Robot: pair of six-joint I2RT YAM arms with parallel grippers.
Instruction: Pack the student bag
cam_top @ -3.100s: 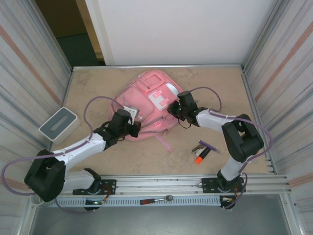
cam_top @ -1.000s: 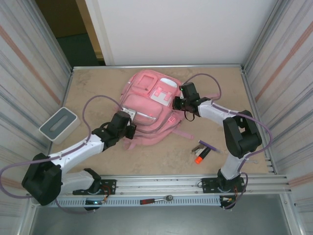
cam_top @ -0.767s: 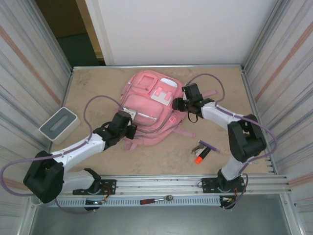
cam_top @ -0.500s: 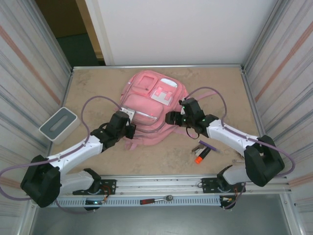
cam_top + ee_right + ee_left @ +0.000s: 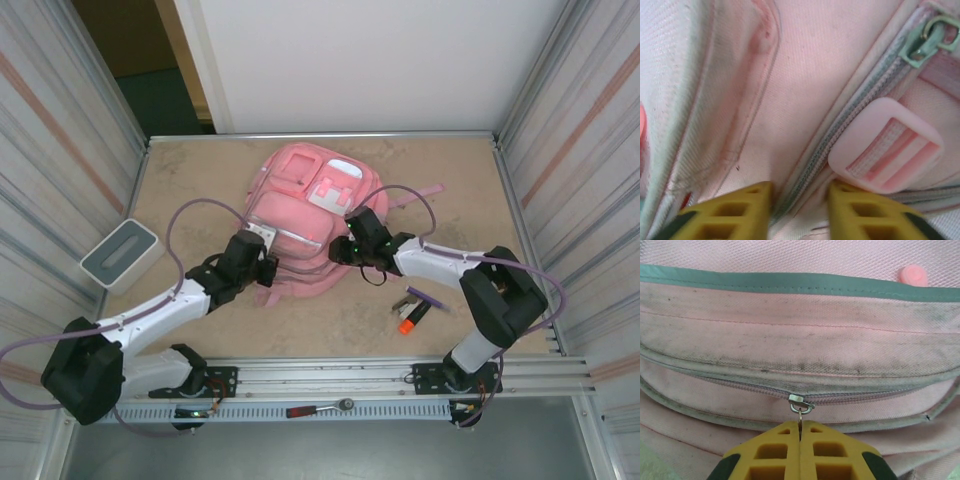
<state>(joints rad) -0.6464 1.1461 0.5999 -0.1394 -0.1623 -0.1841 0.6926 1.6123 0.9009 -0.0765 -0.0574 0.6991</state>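
The pink student bag (image 5: 300, 215) lies flat in the middle of the table, its front pockets facing up. My left gripper (image 5: 262, 262) is at the bag's near left edge. In the left wrist view it is shut (image 5: 800, 429) on the metal pull ring of a zip slider (image 5: 800, 404) on a closed zip across the pink fabric (image 5: 800, 340). My right gripper (image 5: 340, 248) rests on the bag's near right edge. Its yellow fingers (image 5: 747, 202) stand apart astride a grey zip seam (image 5: 840, 130), beside a pink plastic buckle (image 5: 887, 150).
A grey-white box (image 5: 122, 255) sits at the left wall. A purple item and an orange-tipped marker (image 5: 413, 312) lie right of the bag. A ratchet tool (image 5: 320, 408) lies on the front rail. Metal walls close in both sides.
The bag has been turned. My right gripper left the bag's right side and came down and left to its near right edge. My left gripper has stayed on the zip pull.
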